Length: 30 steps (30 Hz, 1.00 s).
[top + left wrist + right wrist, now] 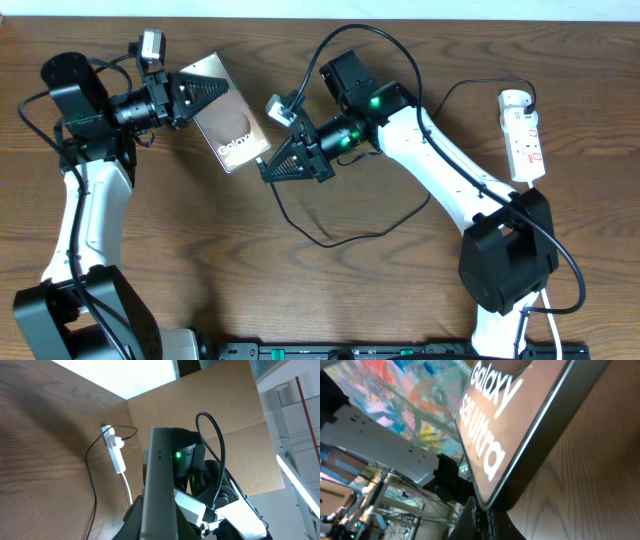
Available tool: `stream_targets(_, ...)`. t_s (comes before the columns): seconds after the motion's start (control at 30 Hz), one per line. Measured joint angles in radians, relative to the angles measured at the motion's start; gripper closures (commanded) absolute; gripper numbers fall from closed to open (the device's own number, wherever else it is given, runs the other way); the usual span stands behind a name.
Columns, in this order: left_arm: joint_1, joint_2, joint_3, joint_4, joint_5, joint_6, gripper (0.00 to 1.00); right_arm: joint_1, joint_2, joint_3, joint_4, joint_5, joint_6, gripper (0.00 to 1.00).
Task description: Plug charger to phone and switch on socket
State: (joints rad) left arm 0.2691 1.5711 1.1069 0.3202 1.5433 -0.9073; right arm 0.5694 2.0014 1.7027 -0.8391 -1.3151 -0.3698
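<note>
My left gripper (197,100) is shut on the top end of the phone (228,128) and holds it tilted over the table. In the left wrist view I see the phone edge-on (160,480). My right gripper (268,166) is shut on the charger plug, pressed against the phone's lower edge. The charger's black cable (322,240) loops across the table toward the socket (523,135) at the far right. In the right wrist view the phone's white lettering (492,435) is in the upper middle of the frame. The closed fingers (482,519) touch its end, and the plug tip is hidden between them.
The socket (116,450) with its white cord and the thin black cable (93,495) lies on the wooden table, beyond the phone. A black cable arcs over the right arm (400,120). A cardboard wall (215,395) stands behind the table.
</note>
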Motion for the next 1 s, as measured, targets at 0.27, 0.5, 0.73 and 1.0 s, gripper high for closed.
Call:
stream_targets(0.27, 0.001, 0.0, 0.0, 0.001, -0.003, 0.034, 0.93, 0.001, 0.0, 0.0, 0.019, -0.002, 0.074, 0.99)
stream_targets(0.5, 0.001, 0.0, 0.0, 0.04, -0.002, 0.05, 0.92, 0.002, 0.0, 0.0, 0.023, -0.012, 0.084, 0.99)
stream_targets(0.73, 0.001, 0.0, 0.0, 0.055, -0.002, 0.052, 0.92, 0.003, 0.0, 0.0, 0.025, -0.02, 0.09, 0.99)
stream_targets(1.0, 0.001, 0.0, 0.0, 0.064, -0.003, 0.051, 0.93, 0.016, 0.0, 0.0, 0.005, -0.026, 0.055, 0.99)
